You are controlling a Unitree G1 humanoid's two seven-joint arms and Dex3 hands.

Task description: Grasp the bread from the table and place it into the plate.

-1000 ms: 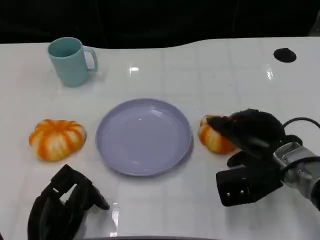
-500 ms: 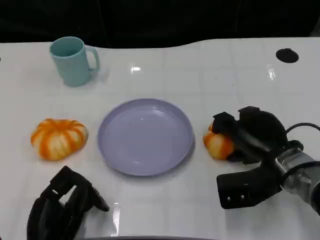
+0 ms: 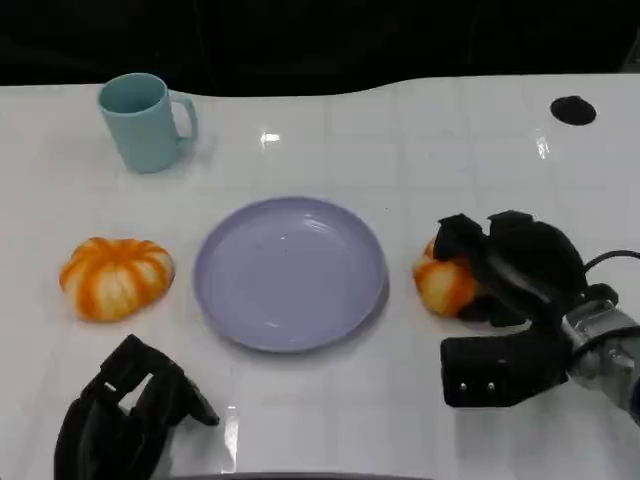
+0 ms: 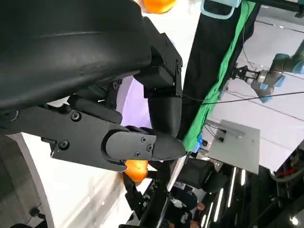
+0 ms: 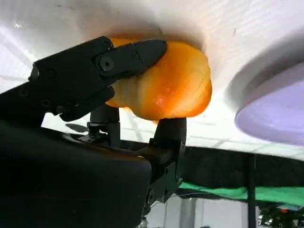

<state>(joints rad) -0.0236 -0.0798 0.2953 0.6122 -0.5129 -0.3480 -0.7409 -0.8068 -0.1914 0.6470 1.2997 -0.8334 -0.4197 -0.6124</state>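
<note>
An orange-and-white bread [image 3: 445,285] lies just right of the lilac plate [image 3: 290,272]. My right hand [image 3: 510,270] grips it, with black fingers wrapped over its far and near sides. In the right wrist view the bread [image 5: 171,85] sits between the fingers [image 5: 95,66] and against the white tabletop, beside the plate's rim [image 5: 275,109]. A second striped bread [image 3: 115,277] lies left of the plate, untouched. My left hand [image 3: 125,415] hovers at the table's near left edge, its fingers closed and holding nothing.
A teal mug [image 3: 140,122] stands at the back left. A small black round spot [image 3: 571,109] marks the table's far right. The tabletop is white, and its far edge borders a dark background.
My right hand has slid a little right and toward me, and the bread moved with it, slightly away from the plate's rim. The left hand has stayed still.
</note>
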